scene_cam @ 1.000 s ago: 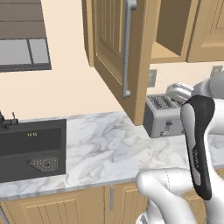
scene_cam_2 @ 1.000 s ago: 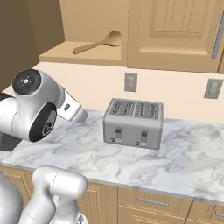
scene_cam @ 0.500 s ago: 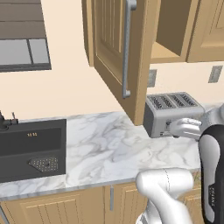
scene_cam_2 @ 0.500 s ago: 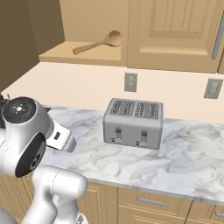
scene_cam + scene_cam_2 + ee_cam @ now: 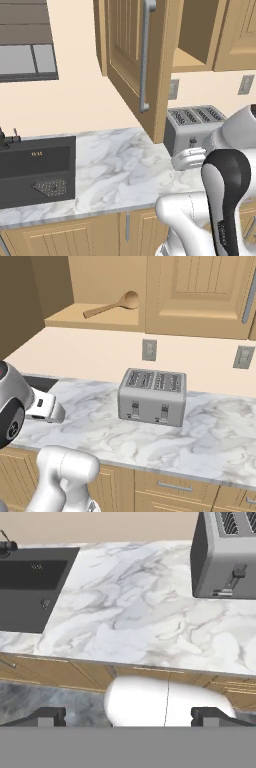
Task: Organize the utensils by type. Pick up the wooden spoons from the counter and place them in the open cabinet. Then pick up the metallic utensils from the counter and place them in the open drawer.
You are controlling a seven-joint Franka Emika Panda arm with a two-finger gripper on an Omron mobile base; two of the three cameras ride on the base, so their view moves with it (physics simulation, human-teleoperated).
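Two-finger dark-tipped gripper, fingers spread wide and empty, at the bottom edge of the hand view above the white-and-grey marbled counter. Light-brown wooden spoon lies in the open light-wood cabinet, upper left. Likely light, rigid; best pinched mid-handle.

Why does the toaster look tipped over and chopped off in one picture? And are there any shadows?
Hand view: the toaster looks slanted and cut by the frame's corner, because that camera tilts with the hand. Right base view: it stands level and whole, with no clear shadow on the counter at its base. Left base view: lighting is flat, with no glare or blur.
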